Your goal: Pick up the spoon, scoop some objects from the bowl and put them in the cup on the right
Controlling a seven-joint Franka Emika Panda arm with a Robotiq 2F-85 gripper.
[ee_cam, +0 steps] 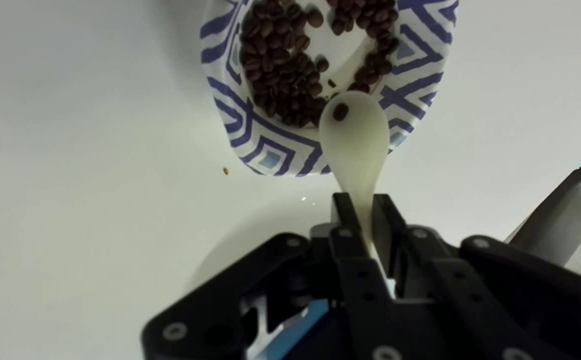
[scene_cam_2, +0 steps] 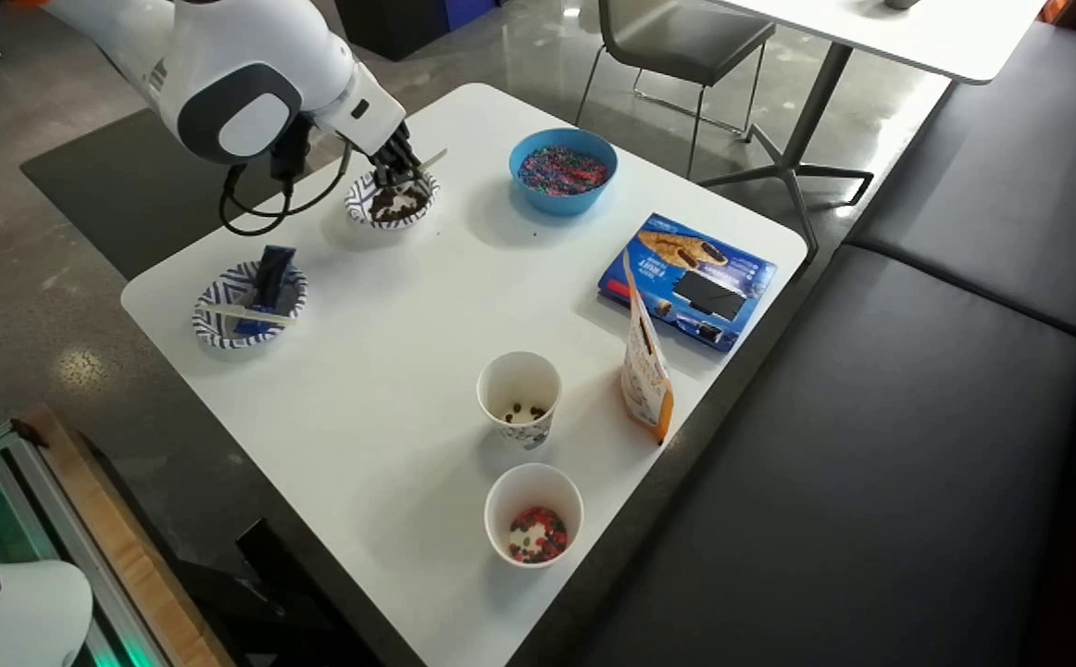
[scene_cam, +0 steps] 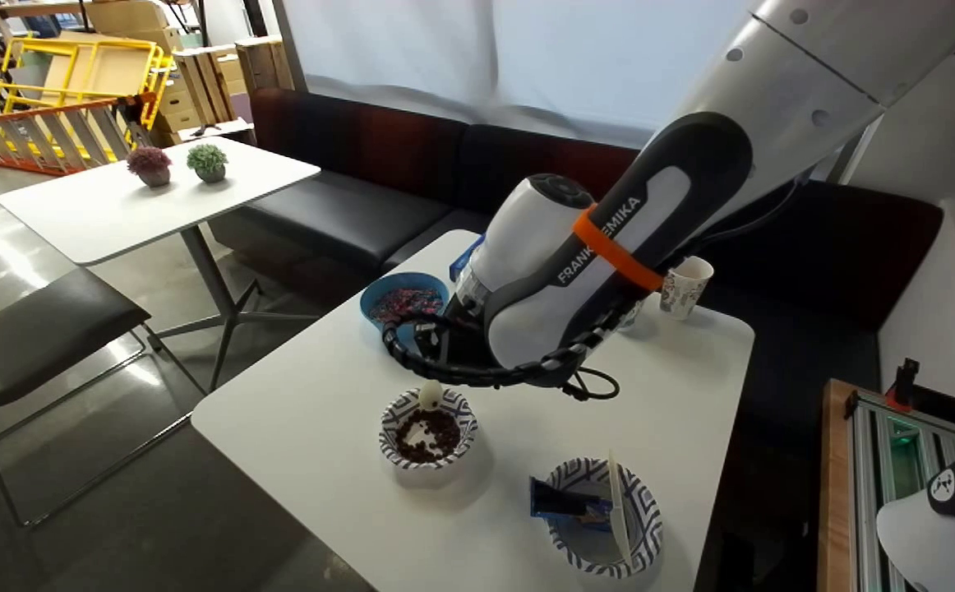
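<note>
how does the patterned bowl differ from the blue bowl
The patterned bowl is white with dark geometric lines; the blue bowl is plain. The patterned bowl holds dark brown beans, the blue bowl multicoloured bits. Both stand on the white table.

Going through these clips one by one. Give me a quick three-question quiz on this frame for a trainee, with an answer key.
1. In the wrist view, how many beans show on the spoon?
2. True or false: the fingers are closed on the spoon.
3. In an exterior view, which bowl stands nearest the blue box?

Key:
1. One; many more lie in the striped bowl.
2. True.
3. The blue bowl, which holds coloured bits.
</note>
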